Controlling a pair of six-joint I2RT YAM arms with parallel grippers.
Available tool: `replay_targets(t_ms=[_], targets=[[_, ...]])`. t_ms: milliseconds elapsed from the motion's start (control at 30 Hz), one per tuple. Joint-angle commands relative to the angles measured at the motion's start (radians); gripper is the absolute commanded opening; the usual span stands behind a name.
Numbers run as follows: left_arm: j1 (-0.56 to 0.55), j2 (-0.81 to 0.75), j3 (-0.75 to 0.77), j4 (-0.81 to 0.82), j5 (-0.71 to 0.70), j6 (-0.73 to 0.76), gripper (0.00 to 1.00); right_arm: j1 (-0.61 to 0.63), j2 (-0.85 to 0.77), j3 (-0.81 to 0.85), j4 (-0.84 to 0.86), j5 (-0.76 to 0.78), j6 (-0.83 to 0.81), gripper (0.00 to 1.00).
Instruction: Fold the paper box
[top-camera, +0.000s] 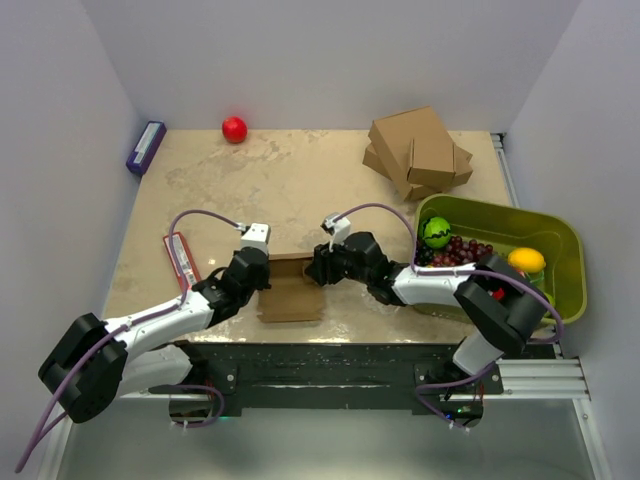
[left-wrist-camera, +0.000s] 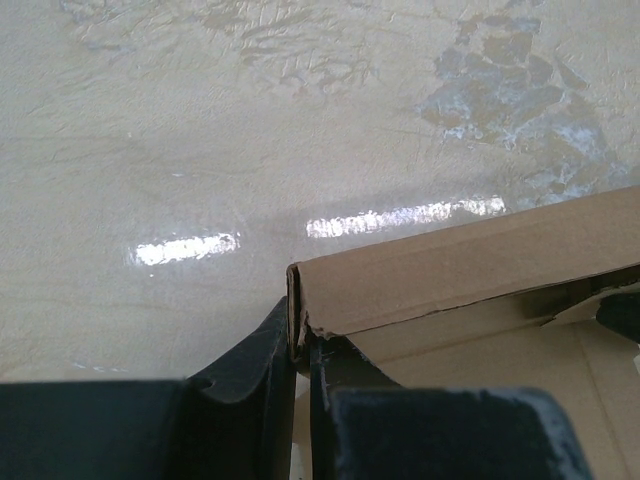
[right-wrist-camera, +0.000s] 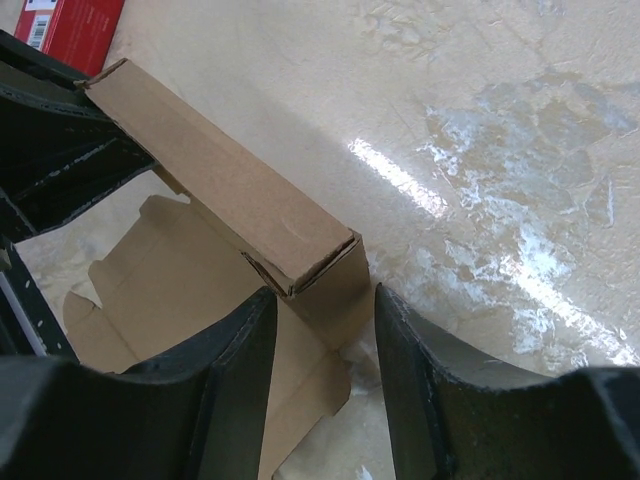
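**One wall up, the rest flat**

On the worktop (top-camera: 200, 190) the paper box (top-camera: 290, 300) lies between the two sets of jaws, only partly formed. Its far long wall (right-wrist-camera: 230, 190) is folded over into a hollow upright rail. The left jaws are clamped on its left end, while the right jaws stand apart astride its right end, seemingly gripping nothing. Nearer than both jaws, the base panel and notched flaps (right-wrist-camera: 150, 280) lie flat. By my reading, side walls, front and lid remain — well under half done.
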Motion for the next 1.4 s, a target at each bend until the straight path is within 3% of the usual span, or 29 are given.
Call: replay_targets(t_ms=[0,333,467,633,867,1367], targets=[[-0.002,-0.011,-0.005,0.062,0.024,0.008,0.0,0.001,0.015,0.034,0.088,0.009,0.001,0.45],[-0.002,-0.021,-0.007,0.062,0.015,0.008,0.0,0.003,0.036,0.068,0.025,0.092,0.014,0.25],[-0.002,-0.022,-0.007,0.065,0.02,0.01,0.0,0.027,0.052,0.096,-0.062,0.209,0.009,0.23],[-0.002,-0.025,-0.002,0.062,0.012,0.007,0.0,0.088,0.094,0.179,-0.18,0.365,-0.009,0.1],[-0.004,-0.035,0.015,0.031,-0.014,-0.001,0.0,0.127,0.133,0.237,-0.3,0.538,0.006,0.0],[-0.002,-0.11,0.007,-0.001,-0.034,-0.025,0.0,0.158,0.193,0.306,-0.493,0.759,0.149,0.0]])
